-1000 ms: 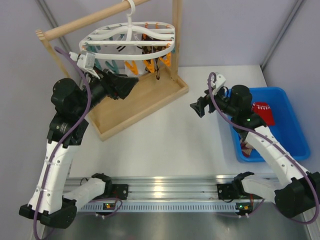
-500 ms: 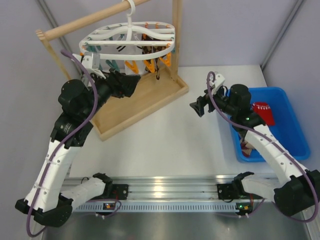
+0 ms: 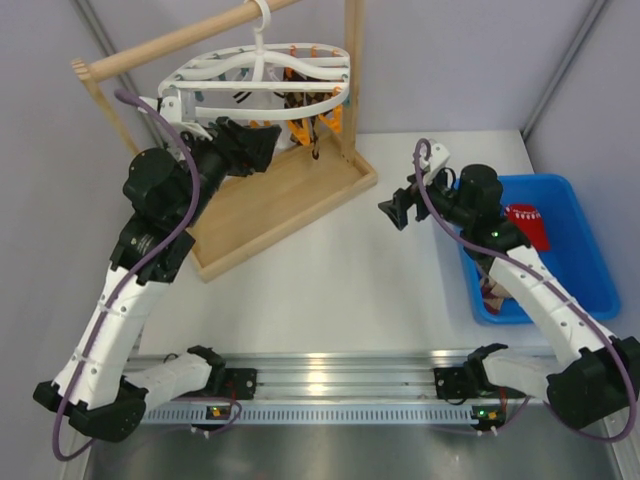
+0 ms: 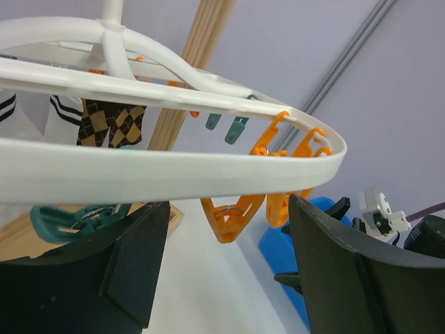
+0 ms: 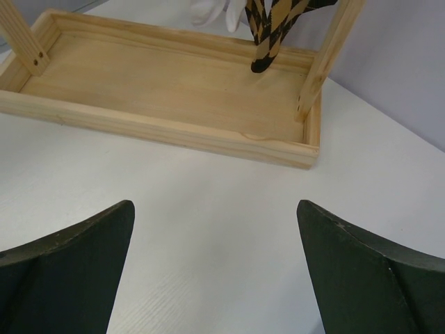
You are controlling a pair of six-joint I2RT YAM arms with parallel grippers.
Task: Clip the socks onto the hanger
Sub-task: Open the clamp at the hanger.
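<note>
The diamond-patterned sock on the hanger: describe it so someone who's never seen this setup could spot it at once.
Find the wooden rack at the table's far left, with the white oval hanger on its rod. The sock hangs under the hanger's right end, near the rack's right post. It alone is black-and-tan diamonds; its neighbour is a white sock with black stripes.

Pale grey walls [image 3: 450, 60] are standing beyond the jaws. White desk [image 3: 340, 290] is spreading beneath them, reflecting soft even light. Aluminium rail [image 3: 330, 385] is running behind them.
</note>
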